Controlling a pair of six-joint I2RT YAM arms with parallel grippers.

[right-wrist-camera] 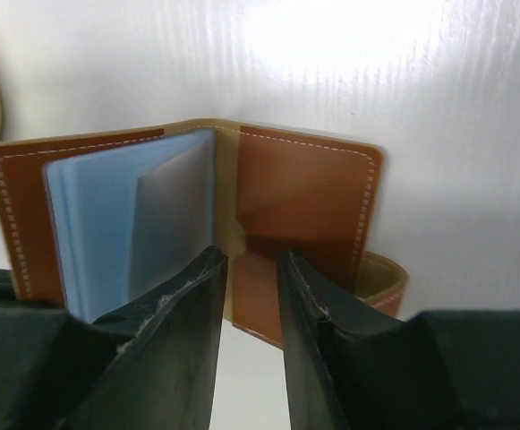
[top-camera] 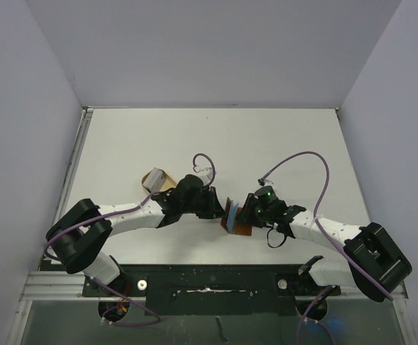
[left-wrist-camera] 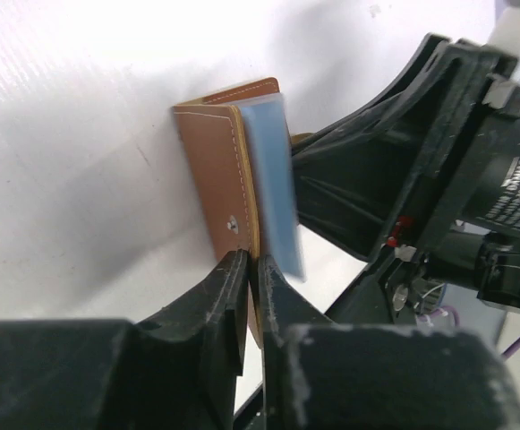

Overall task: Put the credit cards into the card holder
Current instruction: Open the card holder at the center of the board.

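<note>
Pale grey walls (top-camera: pixel 209 50) box in three sides of a white worktop (top-camera: pixel 194 140), with a metal rail (top-camera: pixel 54 287) along the near edge. The left arm (top-camera: pixel 126 214) and right arm (top-camera: pixel 327 231) angle in and meet near the front centre, purple cables (top-camera: pixel 316 162) looping above them. A tan tray (top-camera: pixel 155 180) sits just behind the left arm's wrist, partly hidden by it. The card holder (left-wrist-camera: pixel 208 170) stands open on edge between the two wrists, boxed in from both sides. The left gripper (left-wrist-camera: pixel 252 287) has its jaws pressed nearly together on the upper edge of the cover. The right gripper (right-wrist-camera: pixel 249 287) is partly spread, its fingers straddling the fold from the inside; can't tell if they touch. A stack of pale blue plastic sleeves (left-wrist-camera: pixel 268 179) sits against the inside of one leaf, one right finger overlapping its corner. A small metal stud (left-wrist-camera: pixel 227 219) is on the outer cover.
</note>
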